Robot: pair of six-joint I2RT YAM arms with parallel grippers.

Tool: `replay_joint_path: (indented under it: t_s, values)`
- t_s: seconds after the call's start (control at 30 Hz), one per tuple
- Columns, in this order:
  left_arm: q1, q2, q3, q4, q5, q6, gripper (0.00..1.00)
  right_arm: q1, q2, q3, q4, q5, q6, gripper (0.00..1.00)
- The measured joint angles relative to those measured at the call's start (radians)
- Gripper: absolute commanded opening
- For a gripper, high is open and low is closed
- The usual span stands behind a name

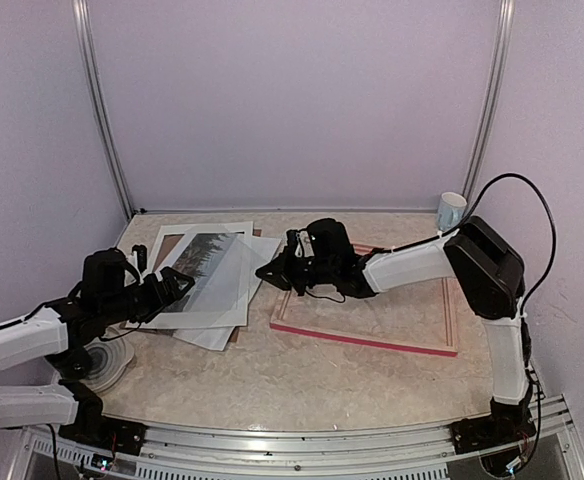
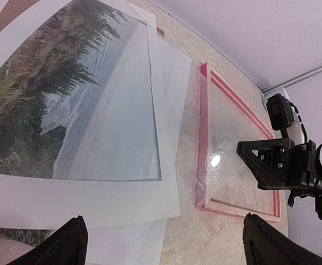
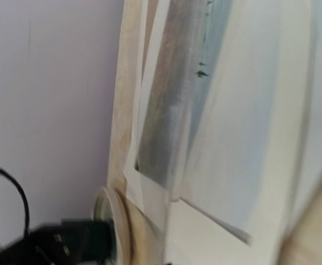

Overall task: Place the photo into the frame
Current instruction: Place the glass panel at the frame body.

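- Table [image 1: 372,385]: bearing all items on its pale marbled top.
- Frame [image 1: 362,339] [image 2: 203,138]: lying flat right of centre, showing its pink-red edge and reflecting a spot of light inside its opening, and sitting just beside the paper stack without overlapping it.
- White sheets [image 1: 227,325] [image 2: 95,204]: lying fanned in a loose stack left of centre.
- Photo [image 1: 204,262] [image 2: 67,99] [image 3: 172,110]: resting on top of the white sheets, outside the frame, showing dark trees, water and pale sky.
- Left gripper [image 1: 177,287] [image 2: 166,248]: hovering over the stack's near left edge, fingers spread wide, gripping nothing.
- Right gripper [image 1: 268,271] [image 2: 243,150]: reaching across the frame's left end toward the stack, fingers pressed fully together, carrying a clear sheet.
- Cup [image 1: 452,211]: standing upright at the far right corner.
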Motion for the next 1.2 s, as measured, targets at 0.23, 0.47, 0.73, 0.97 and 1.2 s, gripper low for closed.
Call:
replay_joint_path:
  t_s: [0.23,0.47,0.73,0.97,1.2]
  values:
    - [0.000,-0.005,0.011,-0.015,-0.006,0.008,0.97,-0.154,-0.161,-0.056,-0.198,-0.173,-0.188,0.00]
    - [0.000,0.000,0.011,-0.015,-0.006,0.010,0.97,-0.307,-0.256,-0.055,-0.446,-0.304,-0.428,0.00]
    - [0.000,0.000,0.011,-0.013,-0.006,0.009,0.97,-0.445,-0.265,-0.084,-0.661,-0.418,-0.647,0.01]
    - [0.000,0.013,0.011,0.016,0.002,0.008,0.97,-0.507,-0.269,-0.080,-0.825,-0.412,-0.845,0.11]
    - [0.000,0.070,0.014,0.033,0.015,0.009,0.97,-0.551,-0.269,-0.065,-0.929,-0.302,-0.956,0.26]
